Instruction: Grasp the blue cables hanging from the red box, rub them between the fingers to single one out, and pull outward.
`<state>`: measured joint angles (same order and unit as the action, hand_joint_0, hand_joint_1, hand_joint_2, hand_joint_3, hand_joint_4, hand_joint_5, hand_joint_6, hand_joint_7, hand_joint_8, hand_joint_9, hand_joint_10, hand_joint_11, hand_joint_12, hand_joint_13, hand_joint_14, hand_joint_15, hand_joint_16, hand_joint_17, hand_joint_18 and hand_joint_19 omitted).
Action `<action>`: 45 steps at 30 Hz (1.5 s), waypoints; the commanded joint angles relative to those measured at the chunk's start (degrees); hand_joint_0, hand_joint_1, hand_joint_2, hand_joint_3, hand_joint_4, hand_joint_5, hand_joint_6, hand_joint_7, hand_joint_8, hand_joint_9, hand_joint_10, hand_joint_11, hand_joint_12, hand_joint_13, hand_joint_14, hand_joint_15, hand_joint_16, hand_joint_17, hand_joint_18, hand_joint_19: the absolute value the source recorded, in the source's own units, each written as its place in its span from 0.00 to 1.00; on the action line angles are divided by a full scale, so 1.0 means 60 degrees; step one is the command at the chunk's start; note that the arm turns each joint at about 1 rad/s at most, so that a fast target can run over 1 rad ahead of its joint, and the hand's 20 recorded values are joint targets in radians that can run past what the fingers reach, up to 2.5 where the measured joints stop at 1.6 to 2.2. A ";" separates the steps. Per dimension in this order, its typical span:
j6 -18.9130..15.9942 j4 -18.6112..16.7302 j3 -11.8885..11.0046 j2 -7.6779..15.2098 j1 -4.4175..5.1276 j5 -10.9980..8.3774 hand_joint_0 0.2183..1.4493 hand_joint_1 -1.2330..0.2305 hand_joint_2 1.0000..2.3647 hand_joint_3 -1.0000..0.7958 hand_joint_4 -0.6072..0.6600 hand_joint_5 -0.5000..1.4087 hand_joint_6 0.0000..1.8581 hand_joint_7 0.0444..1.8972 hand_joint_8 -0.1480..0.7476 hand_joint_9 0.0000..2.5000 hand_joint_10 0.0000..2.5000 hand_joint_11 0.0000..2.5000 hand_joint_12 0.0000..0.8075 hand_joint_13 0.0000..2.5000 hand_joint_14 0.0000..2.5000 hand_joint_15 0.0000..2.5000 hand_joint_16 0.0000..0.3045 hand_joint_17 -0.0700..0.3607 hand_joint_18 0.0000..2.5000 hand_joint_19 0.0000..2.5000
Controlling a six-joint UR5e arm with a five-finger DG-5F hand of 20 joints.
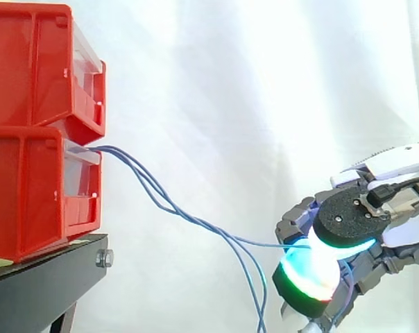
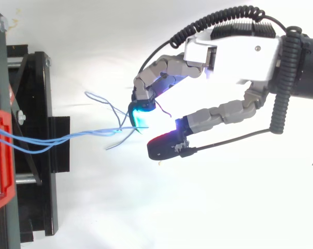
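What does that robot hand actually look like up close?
The robot hand has a white, boxy palm shell and grey segmented fingers. Its fingertips are thick pads with black backs, glowing cyan, white and green.

Side view level, close, top view looking down, both share blue cables (image 2: 73, 137)

Only blue cables (image 1: 189, 217) cross the space beside red bins (image 1: 29, 187).
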<state>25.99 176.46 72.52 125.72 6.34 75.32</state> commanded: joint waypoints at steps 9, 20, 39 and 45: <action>0.0004 -0.0040 -0.0001 0.0008 -0.0001 0.0000 0.30 0.26 0.01 0.59 0.40 0.21 0.47 0.60 0.40 0.34 0.00 0.05 0.43 0.28 0.01 0.17 0.15 0.40 0.20 0.15; 0.0004 -0.0040 -0.0001 0.0008 -0.0001 0.0000 0.30 0.26 0.01 0.59 0.40 0.22 0.47 0.59 0.40 0.34 0.00 0.06 0.43 0.28 0.01 0.17 0.15 0.40 0.22 0.15; 0.0004 -0.0040 -0.0001 -0.0006 -0.0001 0.0000 0.30 0.26 0.01 0.59 0.41 0.21 0.47 0.59 0.41 0.36 0.00 0.07 0.44 0.29 0.01 0.18 0.16 0.41 0.23 0.16; 0.0004 -0.0040 -0.0001 0.0008 -0.0001 0.0000 0.30 0.27 0.01 0.59 0.41 0.21 0.47 0.60 0.41 0.36 0.00 0.07 0.43 0.29 0.01 0.18 0.16 0.41 0.24 0.17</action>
<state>26.02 176.22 72.51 125.75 6.35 75.32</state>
